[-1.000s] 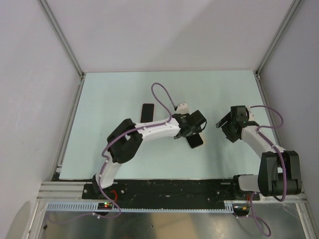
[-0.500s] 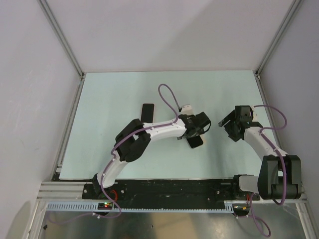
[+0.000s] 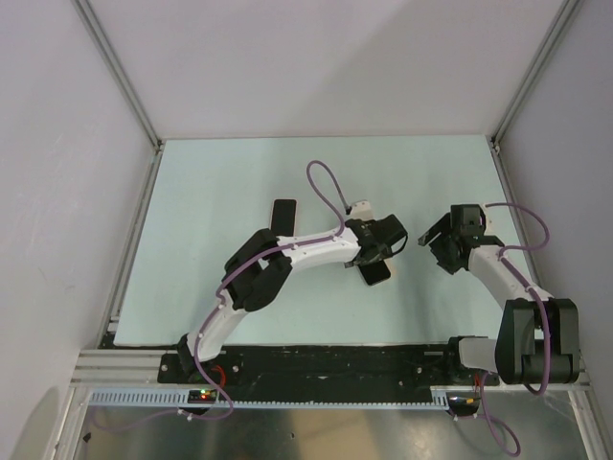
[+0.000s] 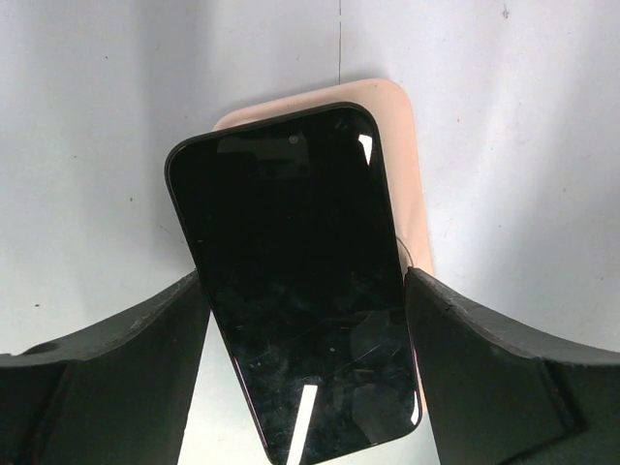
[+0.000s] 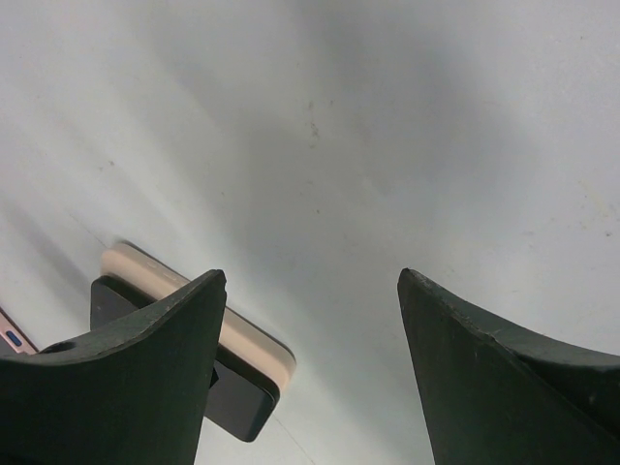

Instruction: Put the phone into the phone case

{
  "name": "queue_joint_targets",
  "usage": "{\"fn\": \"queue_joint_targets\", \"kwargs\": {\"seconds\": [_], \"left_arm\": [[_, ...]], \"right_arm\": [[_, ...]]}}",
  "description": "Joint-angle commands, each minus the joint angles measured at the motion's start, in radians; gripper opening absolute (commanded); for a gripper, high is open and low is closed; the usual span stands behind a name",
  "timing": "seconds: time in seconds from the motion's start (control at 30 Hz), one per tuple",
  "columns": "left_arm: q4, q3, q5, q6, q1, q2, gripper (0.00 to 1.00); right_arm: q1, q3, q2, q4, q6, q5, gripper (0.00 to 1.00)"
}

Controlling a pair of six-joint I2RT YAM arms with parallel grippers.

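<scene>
Lying near the middle of the table (image 3: 211, 192), a little toward the near edge, is one phone (image 4: 295, 291), screen up, on top of one pink phone case (image 4: 407, 174). The phone sits at a slant across the case rather than squarely in it, so pink shows along one long side and around one short end. The left gripper (image 4: 305, 281) hangs right over it with its two fingers (image 4: 107, 378) spread wide, one at each long edge of the phone. The fingers stand so near those edges that I cannot tell whether they press on the phone or merely flank it. The right gripper (image 3: 424, 240) hovers just beside the phone, toward the right edge of the table, its two fingers (image 5: 145, 378) apart with only bare table between them. Both ends of the phone and case show at the lower left of its wrist view. One more thing lies on the table: a flat black slab (image 3: 283, 215), left of the phone and well apart from it, with neither gripper touching it.
</scene>
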Motion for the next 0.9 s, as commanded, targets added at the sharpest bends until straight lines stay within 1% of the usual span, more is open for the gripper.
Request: {"fn": "queue_joint_targets", "kwargs": {"seconds": [0.0,0.07,0.13,0.2,0.27,0.3,0.4,0.47,0.57,0.63,0.77,0.87], "left_arm": [[-0.012,0.043,0.002,0.010,-0.001,0.030,0.81],[-0.012,0.041,0.006,0.015,0.002,0.027,0.78],[-0.011,0.030,0.004,0.016,0.006,0.013,0.73],[-0.011,0.012,-0.003,0.022,0.012,-0.013,0.65],[-0.011,-0.009,-0.012,0.030,0.020,-0.040,0.54],[-0.010,-0.017,-0.015,0.039,0.024,-0.056,0.47],[-0.009,-0.037,-0.020,0.075,0.042,-0.094,0.32],[-0.006,-0.048,-0.020,0.105,0.055,-0.120,0.26],[-0.002,-0.085,-0.016,0.138,0.075,-0.168,0.21],[0.007,-0.116,-0.003,0.157,0.090,-0.200,0.19],[0.037,-0.209,0.035,0.187,0.124,-0.278,0.18],[0.086,-0.294,0.094,0.221,0.159,-0.349,0.18]], "right_arm": [[0.003,-0.003,-0.021,0.027,-0.020,0.004,0.77],[0.004,-0.003,-0.022,0.026,-0.024,0.005,0.77],[0.008,-0.003,-0.021,0.028,-0.030,0.006,0.77],[0.015,-0.003,-0.022,0.033,-0.039,0.005,0.77],[0.022,-0.003,-0.017,0.042,-0.050,-0.003,0.77],[0.027,-0.003,-0.015,0.048,-0.056,-0.007,0.77],[0.055,-0.003,-0.007,0.075,-0.082,-0.022,0.79],[0.077,-0.003,0.000,0.094,-0.102,-0.027,0.81],[0.112,-0.003,0.017,0.125,-0.133,-0.032,0.83],[0.127,-0.003,0.030,0.148,-0.147,-0.062,0.84],[0.177,-0.001,0.061,0.206,-0.196,-0.121,0.85],[0.252,0.010,0.090,0.222,-0.238,-0.098,0.89]]}}
